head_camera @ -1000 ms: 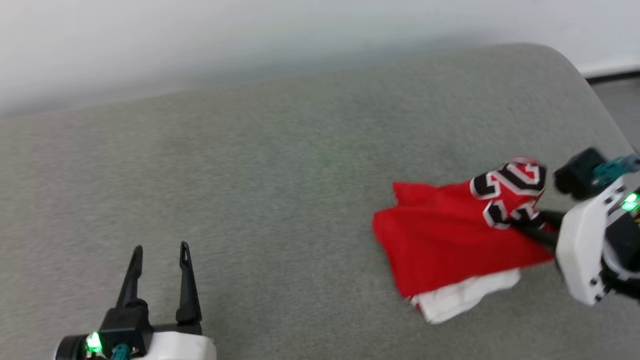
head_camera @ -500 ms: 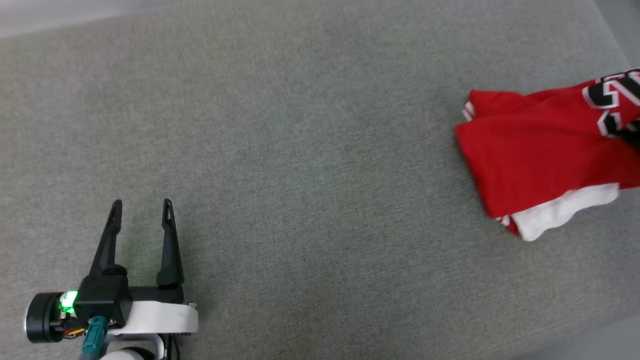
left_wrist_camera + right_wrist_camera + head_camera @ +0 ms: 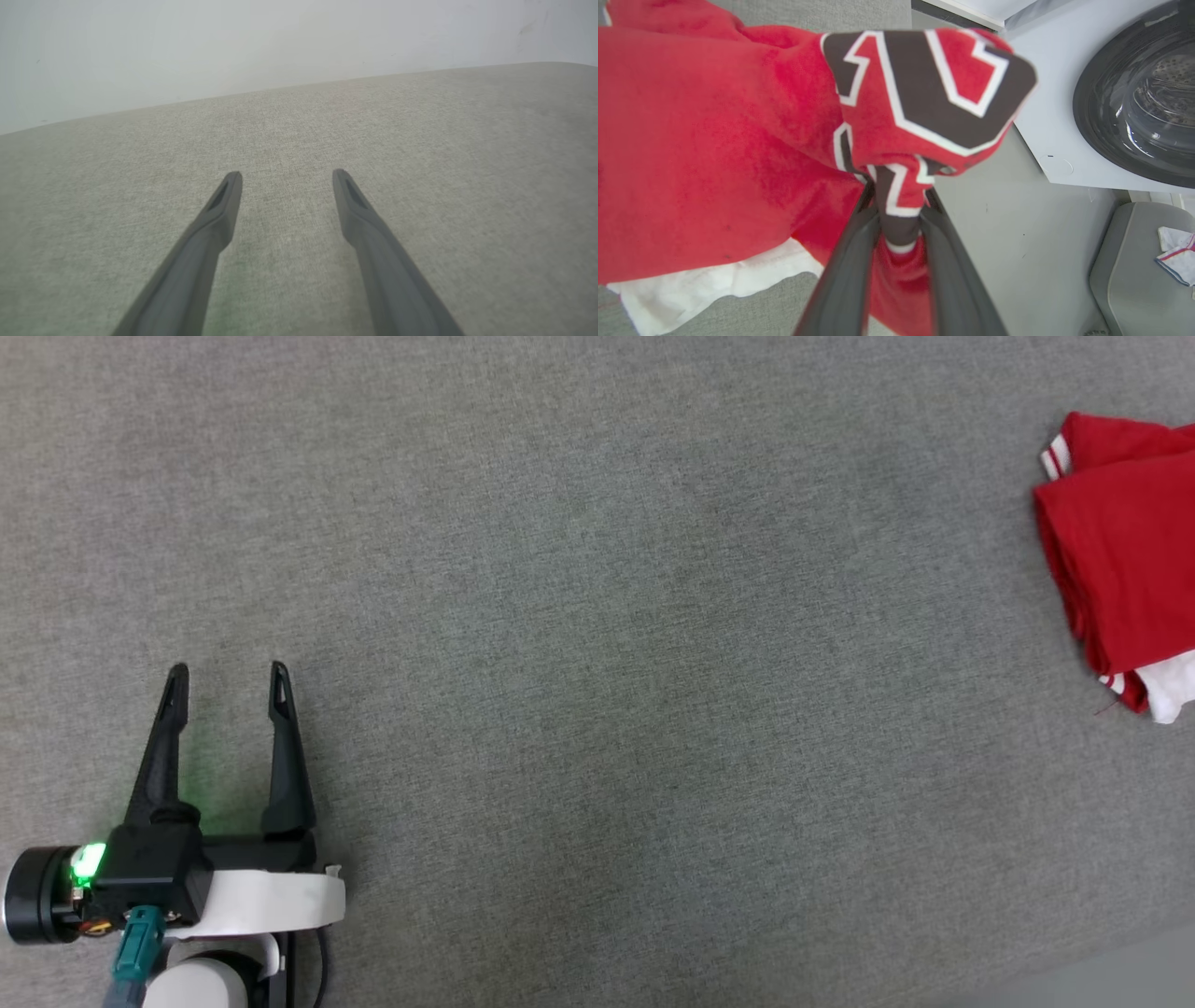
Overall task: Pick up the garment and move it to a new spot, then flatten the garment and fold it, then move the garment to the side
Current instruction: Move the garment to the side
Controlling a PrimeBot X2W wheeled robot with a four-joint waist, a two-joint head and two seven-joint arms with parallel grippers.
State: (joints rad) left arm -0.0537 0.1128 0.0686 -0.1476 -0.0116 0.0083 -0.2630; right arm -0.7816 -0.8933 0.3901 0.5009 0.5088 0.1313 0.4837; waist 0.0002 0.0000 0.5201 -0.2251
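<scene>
Seen from the robot's head, the shirt [image 3: 1116, 541] is cut off by the right edge. What shows is a folded red bundle with a bit of striped trim at its upper corner and a scrap of white at the bottom, lying on the grey cushion [image 3: 597, 616].

The right wrist view shows the shirt [image 3: 714, 140] close up: broad red cloth, a white layer poking out beneath, and a bunched fold with black-and-white outlined lettering I can't read. The right gripper [image 3: 901, 200] is pinched narrow on that lettered fold and holds it raised. Beyond it stand a washing machine [image 3: 1134, 93] and a grey seat [image 3: 1129, 261] with a small cloth [image 3: 1176, 252] on it.

The left gripper [image 3: 228, 668] hangs spread wide, holding nothing, well apart from the shirt. Its fingers [image 3: 219, 219] point across the cushion toward a pale wall [image 3: 280, 42].
</scene>
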